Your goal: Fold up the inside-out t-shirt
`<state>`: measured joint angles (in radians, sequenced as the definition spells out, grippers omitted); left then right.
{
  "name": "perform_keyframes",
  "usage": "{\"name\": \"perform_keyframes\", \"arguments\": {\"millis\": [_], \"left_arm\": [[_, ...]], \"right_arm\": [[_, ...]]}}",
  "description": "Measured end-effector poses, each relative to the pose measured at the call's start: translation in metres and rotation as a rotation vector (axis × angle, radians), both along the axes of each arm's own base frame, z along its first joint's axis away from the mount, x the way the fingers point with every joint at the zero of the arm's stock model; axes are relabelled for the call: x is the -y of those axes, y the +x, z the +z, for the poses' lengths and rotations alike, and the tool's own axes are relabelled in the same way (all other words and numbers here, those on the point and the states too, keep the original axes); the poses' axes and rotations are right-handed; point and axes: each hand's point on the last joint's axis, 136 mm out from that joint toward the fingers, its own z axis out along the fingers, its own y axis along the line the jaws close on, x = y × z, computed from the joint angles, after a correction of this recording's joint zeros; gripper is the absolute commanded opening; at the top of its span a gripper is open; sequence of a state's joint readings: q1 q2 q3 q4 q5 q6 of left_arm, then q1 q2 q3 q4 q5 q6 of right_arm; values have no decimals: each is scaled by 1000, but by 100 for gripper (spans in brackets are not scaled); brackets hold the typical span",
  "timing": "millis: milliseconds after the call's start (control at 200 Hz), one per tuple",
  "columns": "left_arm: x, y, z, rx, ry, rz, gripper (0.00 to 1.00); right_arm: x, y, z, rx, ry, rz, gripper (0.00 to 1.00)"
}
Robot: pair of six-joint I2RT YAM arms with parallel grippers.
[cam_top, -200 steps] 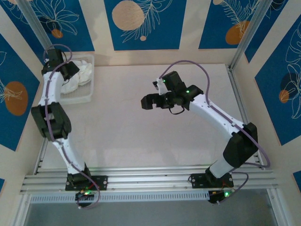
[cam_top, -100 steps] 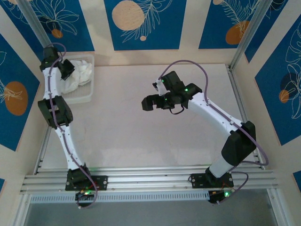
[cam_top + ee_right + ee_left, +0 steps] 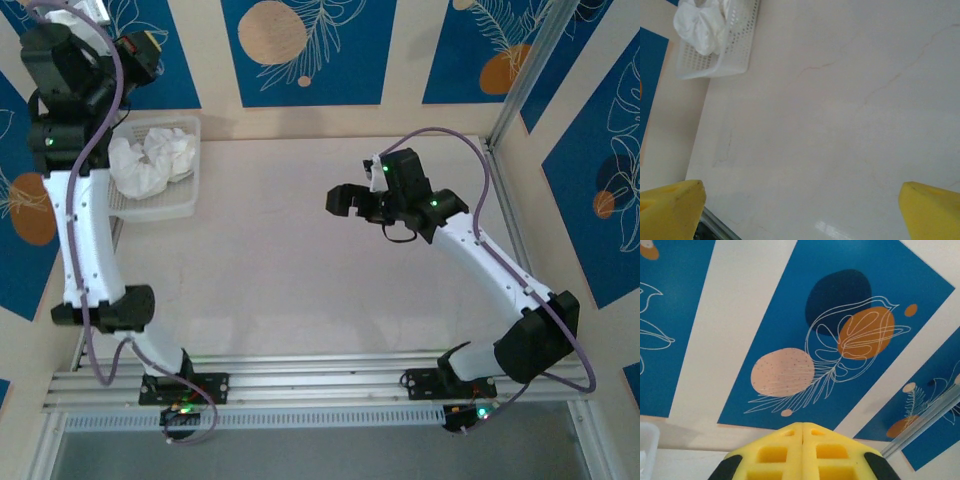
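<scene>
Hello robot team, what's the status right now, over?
Left fingers shut, empty, up high. Right fingers open above the table. T-shirt crumpled in the basket, unfolded. Nothing in the way.

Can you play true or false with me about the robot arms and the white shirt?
1. The t-shirt is bunched up in the mesh basket. True.
2. The left fingers are pinching the t-shirt. False: they are shut on nothing, raised high and facing the patterned wall.
3. The right fingers are wide open. True.
4. The right fingers are reaching into the basket. False: they hang over the bare table, well away from the basket.
</scene>
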<state>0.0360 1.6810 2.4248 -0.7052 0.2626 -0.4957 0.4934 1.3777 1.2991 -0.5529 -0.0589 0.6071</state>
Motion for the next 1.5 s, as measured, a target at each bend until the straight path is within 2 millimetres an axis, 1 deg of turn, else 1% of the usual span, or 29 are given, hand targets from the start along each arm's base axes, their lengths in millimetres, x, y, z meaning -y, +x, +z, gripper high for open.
{"name": "perform_keyframes", "arguments": {"millis": [35, 80, 155, 170, 200, 250, 320, 375, 440, 535, 600, 640, 680, 745, 805, 855, 885, 1000, 1020, 1040, 1100, 1145, 1170, 1270, 1370, 1435, 1475, 1480, 1500], "left_arm": [[-8, -1, -6, -16, 4, 41, 18], [-21, 6, -23, -58, 15, 96, 26], [-39, 24, -66, -164, 20, 167, 28], [-42, 31, -80, -199, 23, 178, 28], [-46, 41, -102, -250, 26, 192, 28], [-57, 57, -150, -362, 29, 219, 29], [-72, 69, -208, -501, 27, 256, 31], [-87, 74, -242, -585, 17, 290, 33], [-107, 75, -267, -650, -13, 336, 33], [-140, 79, -290, -700, -74, 408, 33], [-167, 83, -311, -739, -133, 458, 35], [-183, 87, -327, -766, -167, 482, 40], [-196, 90, -344, -792, -196, 498, 49], [-217, 98, -377, -842, -242, 522, 68], [-229, 106, -402, -878, -278, 533, 86], [-238, 112, -421, -899, -287, 531, 92], [-240, 117, -431, -906, -294, 524, 94], [-239, 134, -452, -906, -317, 477, 94], [-237, 136, -455, -906, -320, 469, 92], [-237, 138, -456, -902, -322, 462, 87], [-233, 142, -461, -901, -323, 444, 55], [-233, 143, -463, -902, -331, 442, 16], [-233, 143, -463, -902, -327, 440, 0], [-231, 145, -461, -896, -333, 426, 0], [-224, 151, -450, -864, -347, 383, 0], [-217, 153, -433, -833, -351, 356, 0], [-211, 154, -415, -805, -346, 339, 0], [-209, 155, -409, -795, -344, 333, 0], [-206, 156, -399, -779, -338, 325, 0]], "right_arm": [[0, -1, -2, -8, 0, -3, 99], [1, -1, -3, -14, 2, -7, 99], [2, -1, 0, -8, 6, -10, 99], [2, -2, 0, -7, 7, -11, 99], [3, -2, 2, -4, 9, -12, 99], [4, -2, 4, 1, 12, -15, 99], [5, -1, 4, 3, 13, -18, 99], [6, 0, 2, 2, 11, -22, 99], [7, 0, -2, -5, 7, -25, 99], [8, 1, -10, -20, -2, -29, 99], [9, 5, -17, -33, -12, -32, 99], [9, 9, -25, -46, -23, -35, 99], [10, 13, -32, -60, -33, -37, 99], [12, 20, -46, -86, -52, -39, 99], [12, 25, -61, -118, -69, -36, 99], [10, 30, -71, -140, -76, -27, 99], [9, 34, -76, -153, -79, -23, 99], [1, 47, -89, -187, -74, -4, 99], [0, 49, -91, -191, -72, 2, 99], [-1, 50, -92, -194, -70, 5, 99], [-6, 53, -96, -205, -64, 18, 99], [-8, 54, -97, -211, -58, 25, 99], [-8, 54, -96, -212, -56, 27, 99], [-10, 56, -89, -200, -46, 31, 99], [-9, 55, -79, -178, -39, 28, 99], [-8, 53, -66, -153, -28, 22, 99], [-7, 51, -56, -133, -16, 17, 99], [-6, 51, -55, -131, -15, 17, 99], [-5, 49, -49, -120, -7, 10, 99]]}}
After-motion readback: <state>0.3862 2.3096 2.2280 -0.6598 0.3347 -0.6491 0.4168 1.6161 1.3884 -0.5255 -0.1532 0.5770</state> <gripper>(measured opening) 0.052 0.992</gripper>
